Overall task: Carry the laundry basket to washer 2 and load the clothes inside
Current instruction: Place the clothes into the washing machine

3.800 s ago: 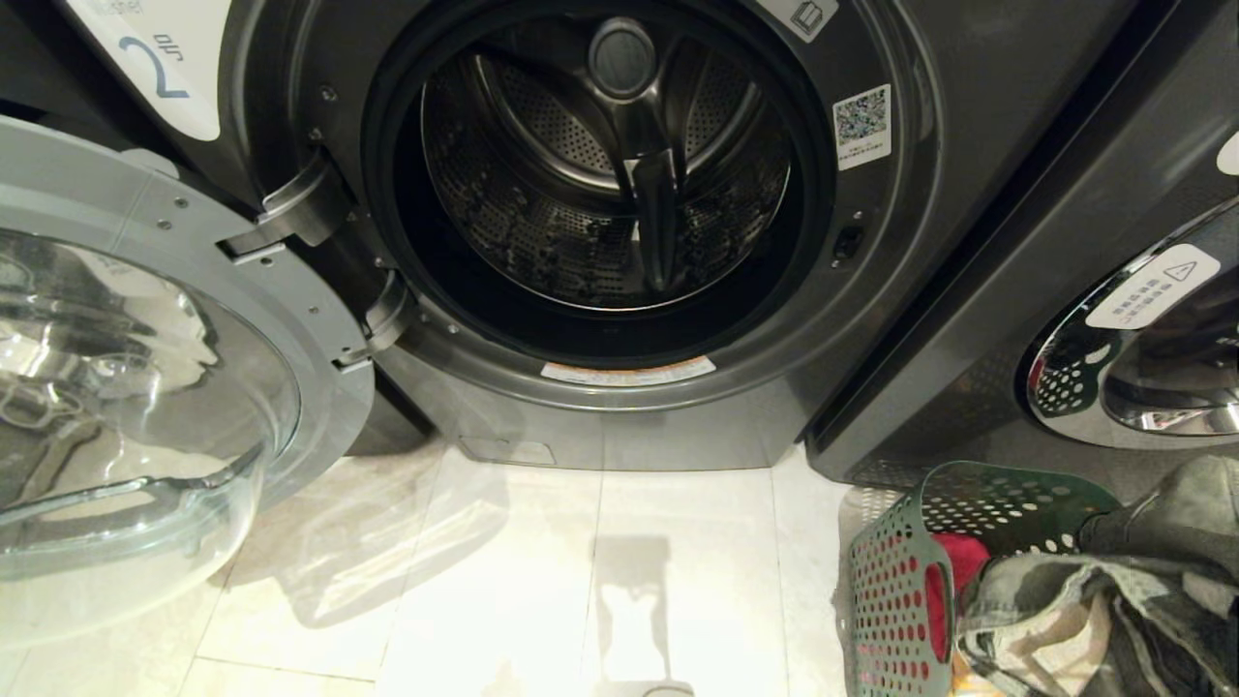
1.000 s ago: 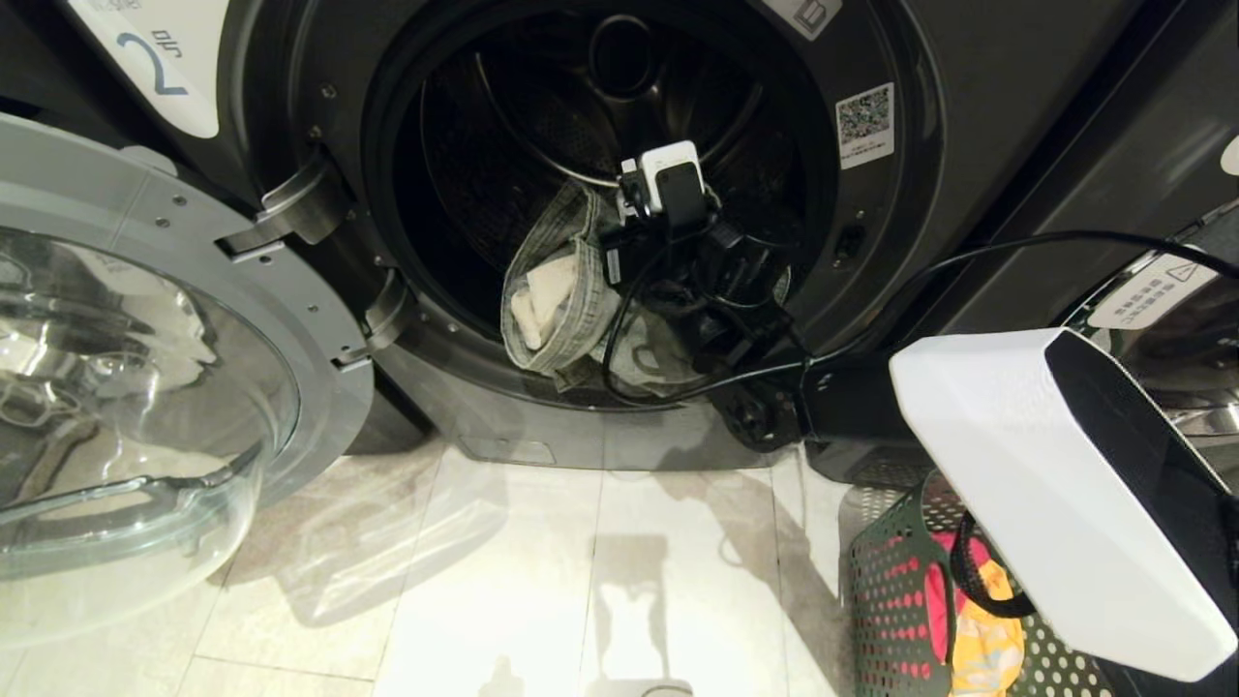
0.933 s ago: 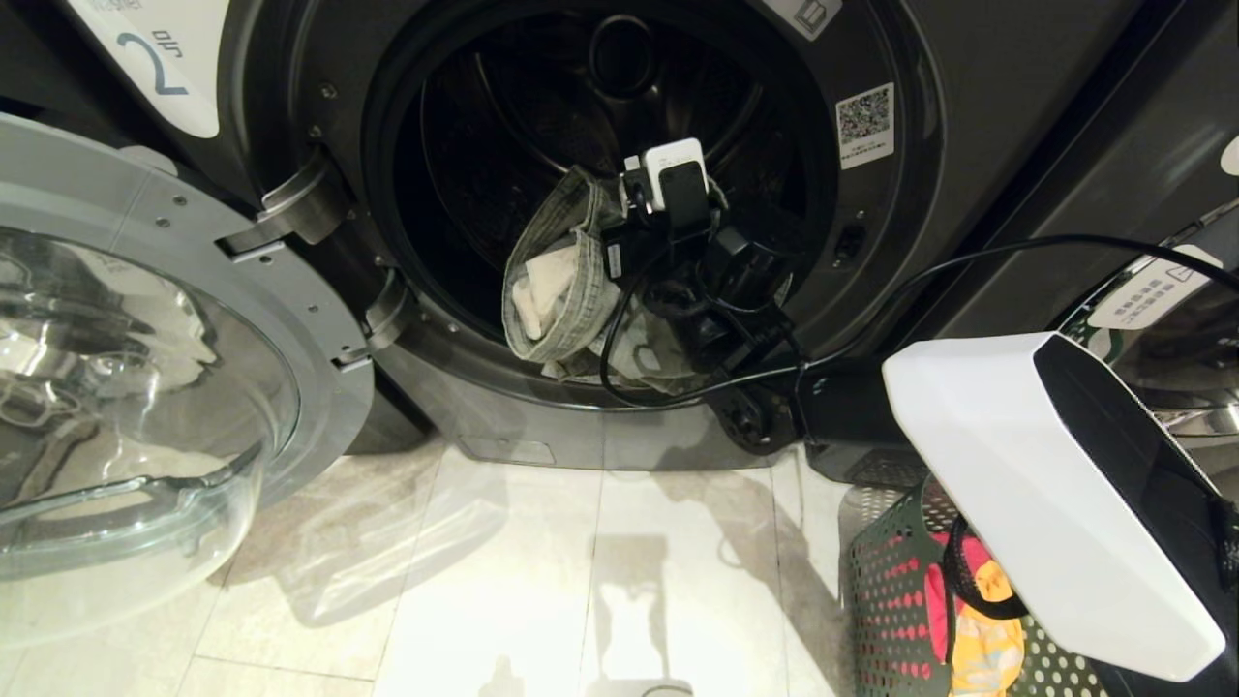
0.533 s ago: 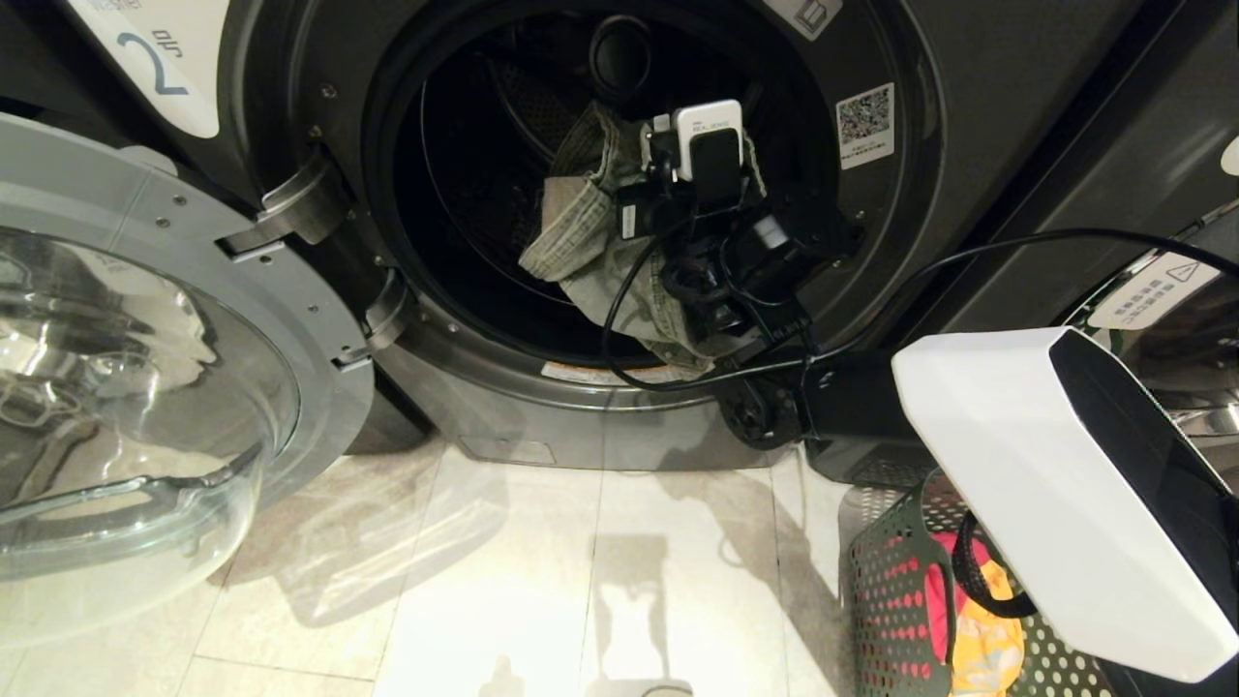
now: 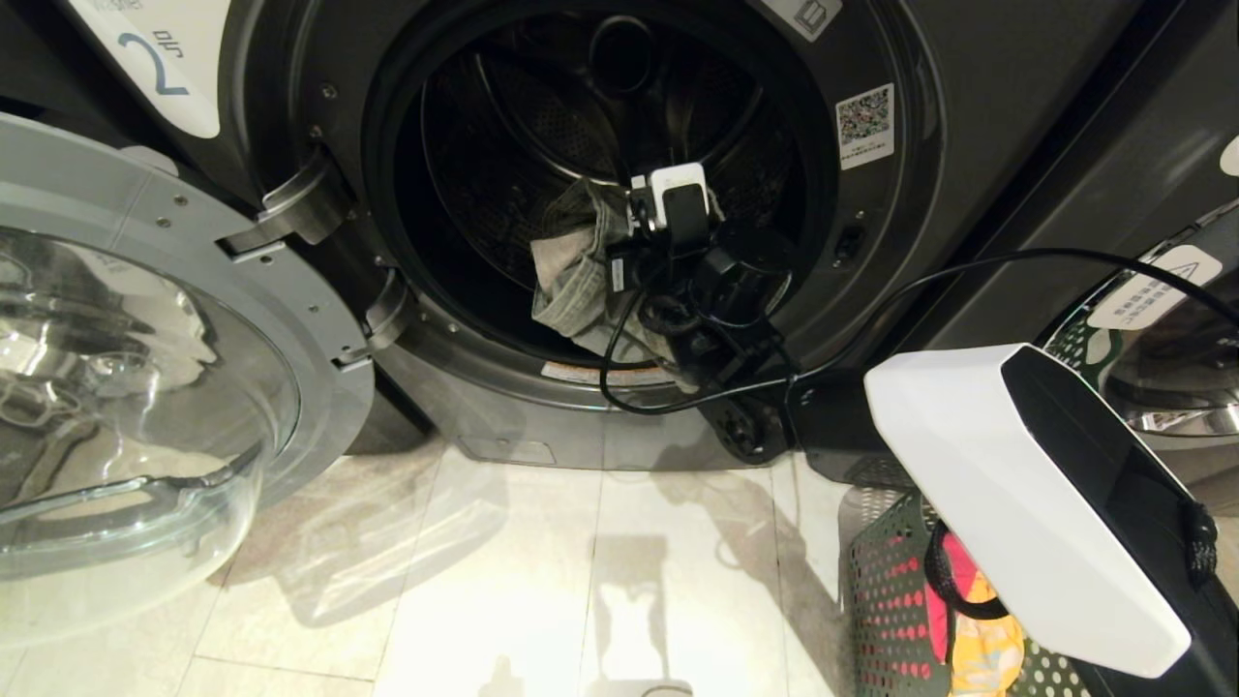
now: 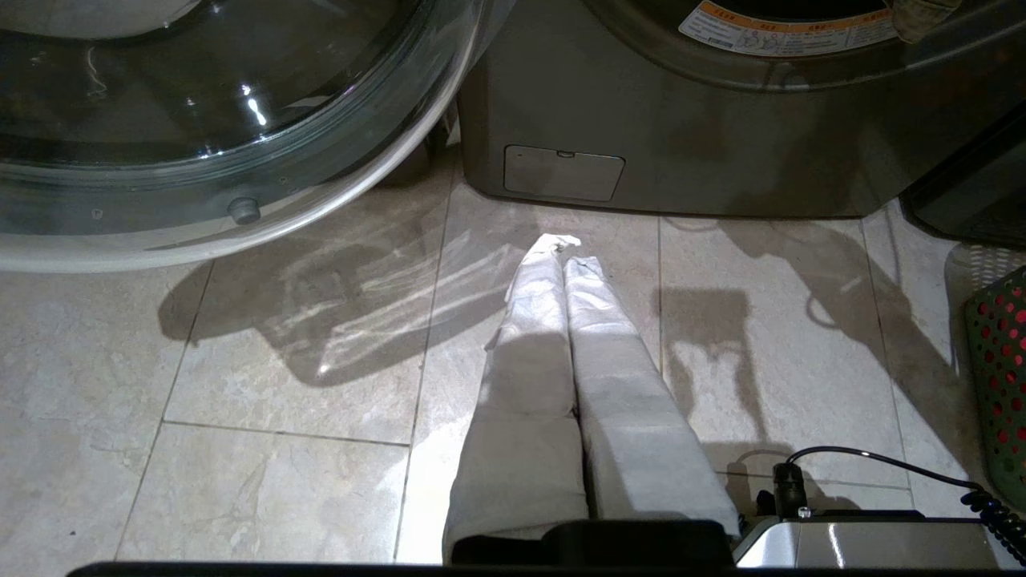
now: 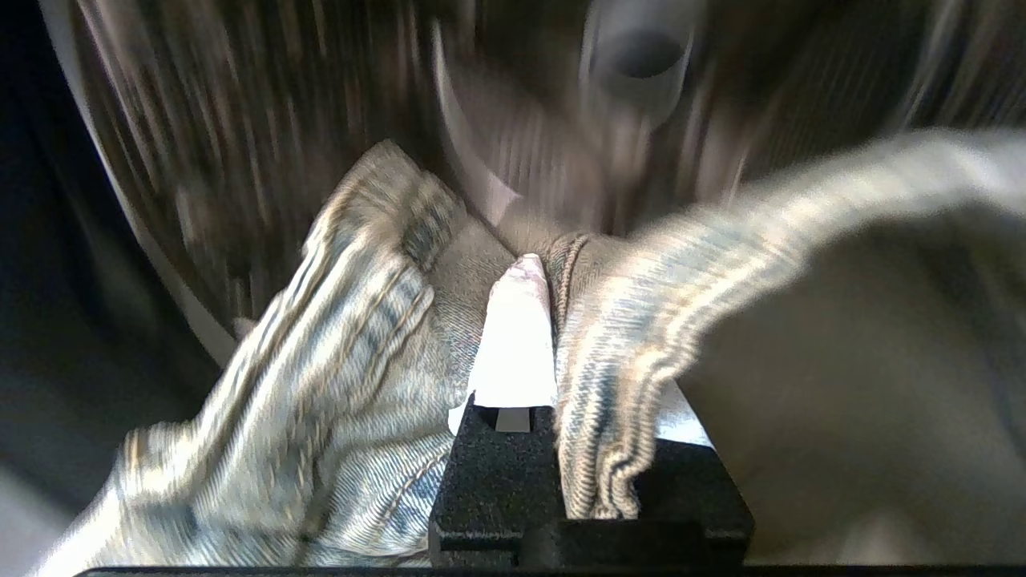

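Nearest my head camera, at the lower right, the laundry basket [image 5: 895, 600] is sitting on the tiled floor [image 5: 542, 571] just beside washer 2 [image 5: 319, 58], close enough, I judge, that my right arm is only having to swing between the two. Red and orange-yellow clothes [image 5: 982, 639] are lying in it, waiting their turn, partly hidden by the arm's white shell. My left gripper [image 6: 563, 250] is hanging parked over the floor in front of the machine's kick panel, its padded fingers pressed together on nothing. Farther off, the glass door [image 5: 145, 387] is standing swung wide to the left, leaving the opening free. Deepest in, my right gripper [image 7: 533, 276] is reaching through the door ring into the drum [image 5: 542, 106], pinching the faded denim garment [image 5: 576, 276]; I am holding it by a bunched fold, I judge, so the rest can drape down inside before I let go. From the head camera the denim is hanging left of the wrist and partly behind it, and the fingers themselves are hidden. Only the right wrist camera is showing the cloth clamped between the pale fingers [image 7: 517, 336], a hem folded over one of them, with the blurred drum wall beyond. The left wrist camera alone is showing that gripper.
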Robot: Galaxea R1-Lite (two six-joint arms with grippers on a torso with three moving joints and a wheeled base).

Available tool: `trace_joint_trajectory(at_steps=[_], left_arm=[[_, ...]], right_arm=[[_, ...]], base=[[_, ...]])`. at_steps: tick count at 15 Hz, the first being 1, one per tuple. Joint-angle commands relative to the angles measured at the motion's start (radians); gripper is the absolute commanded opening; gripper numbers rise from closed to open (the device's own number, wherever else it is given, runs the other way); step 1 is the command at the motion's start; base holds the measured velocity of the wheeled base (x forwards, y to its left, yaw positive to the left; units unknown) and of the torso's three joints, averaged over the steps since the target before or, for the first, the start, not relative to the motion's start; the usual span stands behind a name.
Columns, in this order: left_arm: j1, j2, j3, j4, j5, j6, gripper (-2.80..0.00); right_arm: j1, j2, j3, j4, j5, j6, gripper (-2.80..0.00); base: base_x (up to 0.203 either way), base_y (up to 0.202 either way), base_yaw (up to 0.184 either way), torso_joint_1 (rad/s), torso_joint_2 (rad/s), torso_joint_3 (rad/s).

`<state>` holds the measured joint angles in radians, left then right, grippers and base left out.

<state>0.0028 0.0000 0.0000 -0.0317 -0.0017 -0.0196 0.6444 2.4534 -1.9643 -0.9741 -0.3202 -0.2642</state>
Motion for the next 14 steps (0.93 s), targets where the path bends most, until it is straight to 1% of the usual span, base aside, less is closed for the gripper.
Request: trace_joint_trajectory(at_steps=[1, 8, 10, 11, 12, 14], left_arm=[[0.0, -0.002, 0.011, -0.001, 0.0, 0.0, -2.8], [0.0, -0.001, 0.011, -0.001, 0.0, 0.0, -2.8], [0.0, 0.0, 0.011, -0.001, 0.0, 0.0, -2.8], [0.0, -0.001, 0.011, -0.001, 0.0, 0.0, -2.8], [0.0, 0.0, 0.011, -0.001, 0.0, 0.0, -2.8], [0.0, 0.0, 0.011, -0.001, 0.0, 0.0, -2.8]], right_arm=[[-0.027, 0.016, -0.001, 0.132, -0.01, 0.091, -2.8], [-0.046, 0.054, 0.001, 0.172, -0.016, 0.12, -2.8], [-0.046, 0.024, 0.002, 0.261, -0.019, 0.134, -2.8], [-0.046, 0.006, 0.001, 0.31, -0.021, 0.163, -2.8], [-0.046, 0.003, 0.001, 0.322, -0.022, 0.188, -2.8], [-0.046, 0.01, 0.001, 0.324, -0.022, 0.189, -2.8]], base=[[0.0, 0.0, 0.0, 0.0, 0.0, 0.0], [0.0, 0.0, 0.0, 0.0, 0.0, 0.0], [0.0, 0.0, 0.0, 0.0, 0.0, 0.0], [0.0, 0.0, 0.0, 0.0, 0.0, 0.0], [0.0, 0.0, 0.0, 0.0, 0.0, 0.0], [0.0, 0.0, 0.0, 0.0, 0.0, 0.0]])
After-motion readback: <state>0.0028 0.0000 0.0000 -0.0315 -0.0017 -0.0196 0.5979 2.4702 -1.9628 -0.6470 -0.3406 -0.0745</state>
